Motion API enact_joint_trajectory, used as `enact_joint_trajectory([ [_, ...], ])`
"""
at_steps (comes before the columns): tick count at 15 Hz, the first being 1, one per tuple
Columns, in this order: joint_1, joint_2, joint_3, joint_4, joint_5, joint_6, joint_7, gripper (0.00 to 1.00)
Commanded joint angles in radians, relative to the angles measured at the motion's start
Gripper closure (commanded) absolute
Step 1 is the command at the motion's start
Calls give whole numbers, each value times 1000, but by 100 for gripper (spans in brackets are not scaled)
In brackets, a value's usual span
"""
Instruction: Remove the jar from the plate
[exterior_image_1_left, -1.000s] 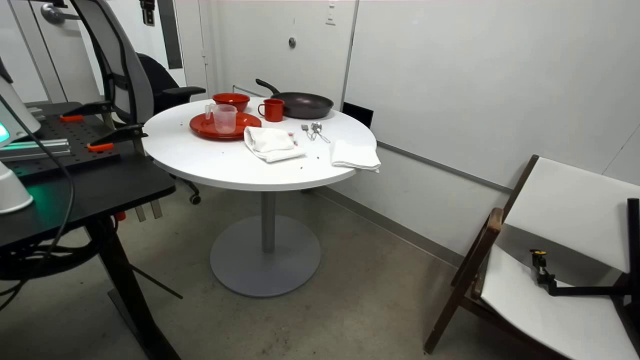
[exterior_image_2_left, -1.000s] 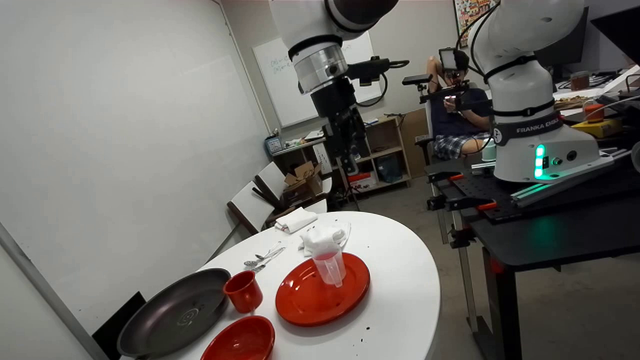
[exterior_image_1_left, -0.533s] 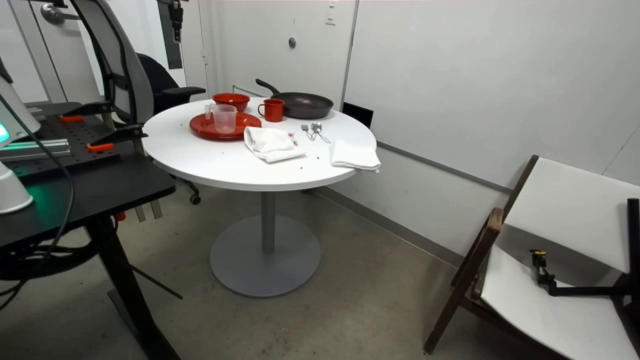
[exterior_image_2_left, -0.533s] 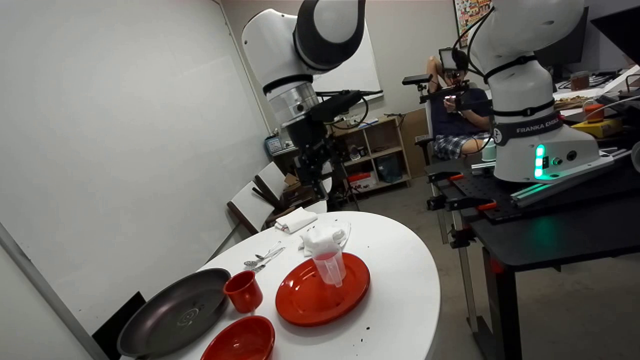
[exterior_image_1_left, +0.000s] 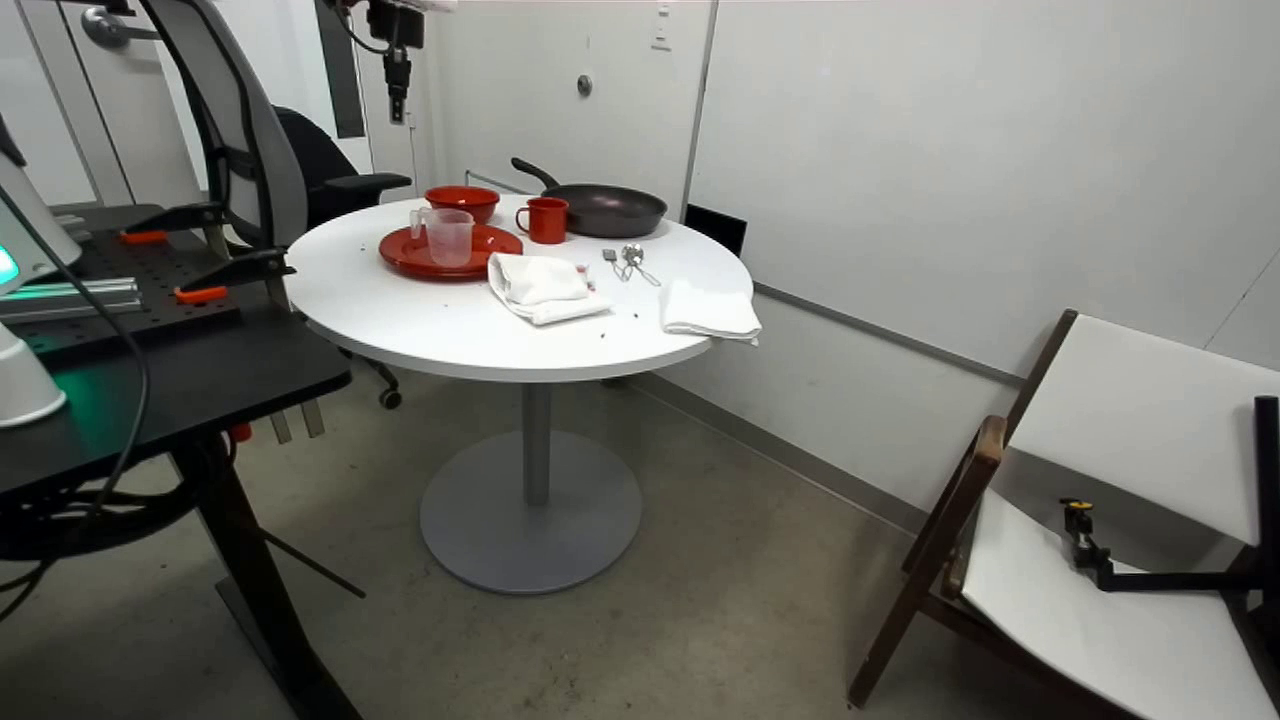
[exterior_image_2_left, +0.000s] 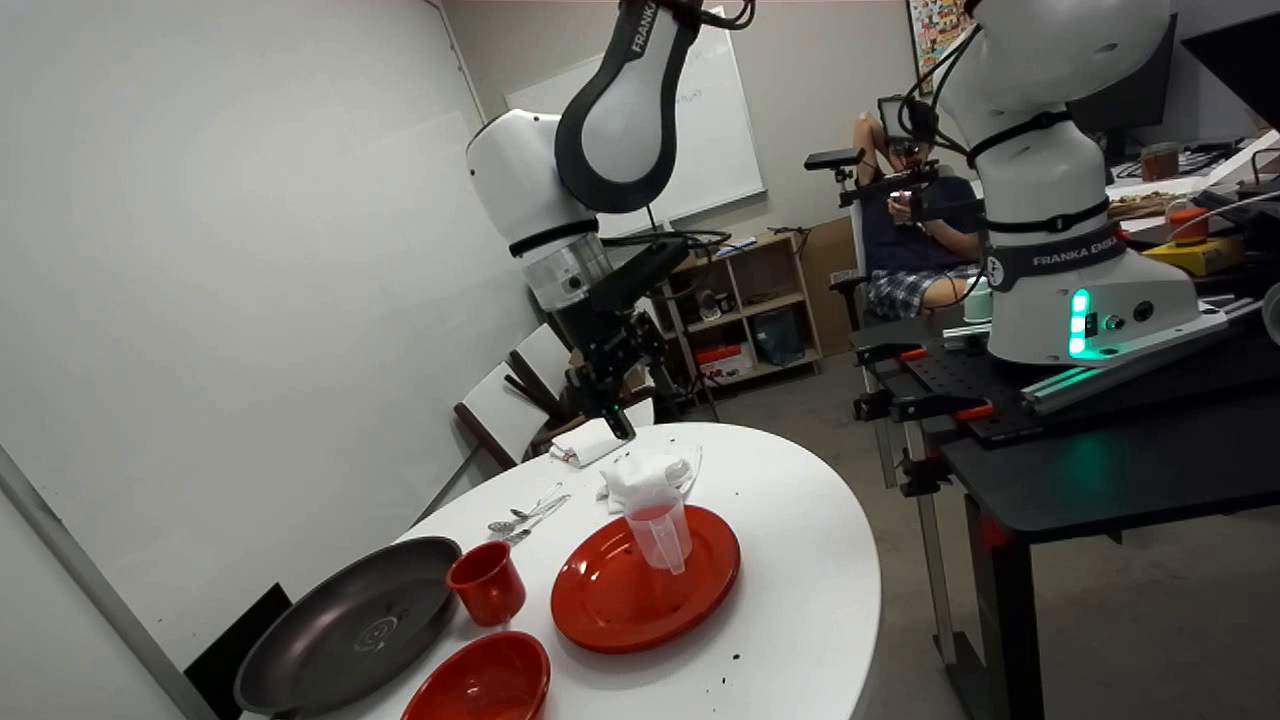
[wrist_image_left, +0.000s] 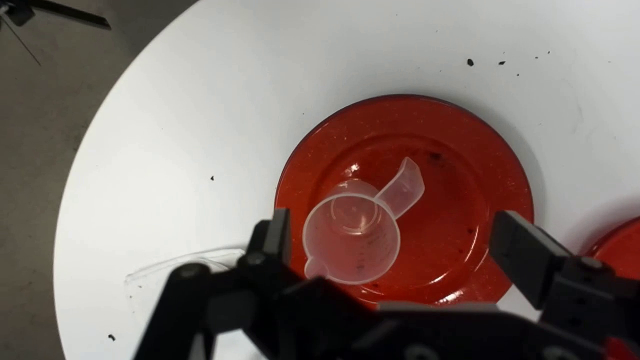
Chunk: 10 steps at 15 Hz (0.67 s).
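The jar is a clear plastic measuring jug with a handle and a spout; it stands upright on the plate in both exterior views (exterior_image_1_left: 455, 243) (exterior_image_2_left: 660, 538). The plate is flat, round and red (exterior_image_1_left: 402, 258) (exterior_image_2_left: 600, 615), on a white round table. In the wrist view the jar (wrist_image_left: 355, 245) sits between the finger lines, nearer the left finger, with the plate (wrist_image_left: 400, 117) under it. My gripper (wrist_image_left: 392, 234) is open and empty. In both exterior views the gripper (exterior_image_1_left: 398, 112) (exterior_image_2_left: 622, 428) hangs in the air well above the table, apart from the jar.
A red mug (exterior_image_2_left: 487, 585), a red bowl (exterior_image_2_left: 480, 680) and a black frying pan (exterior_image_2_left: 350, 630) stand near the plate. White cloths (exterior_image_1_left: 548, 288) (exterior_image_1_left: 710, 312) and metal utensils (exterior_image_1_left: 632, 262) lie on the white table (exterior_image_1_left: 400, 330). A whiteboard wall is behind.
My gripper has come down towards the table, moving right and down in an exterior view and left and down in an exterior view. The jar and plate have not moved.
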<state>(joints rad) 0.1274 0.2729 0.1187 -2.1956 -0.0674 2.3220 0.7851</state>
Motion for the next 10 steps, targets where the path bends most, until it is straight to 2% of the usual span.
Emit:
enact_joint_trajectory([
  [1, 25, 63, -33, 30, 6, 47, -32, 0],
  [10, 46, 203, -66, 90, 35, 167, -46, 0],
])
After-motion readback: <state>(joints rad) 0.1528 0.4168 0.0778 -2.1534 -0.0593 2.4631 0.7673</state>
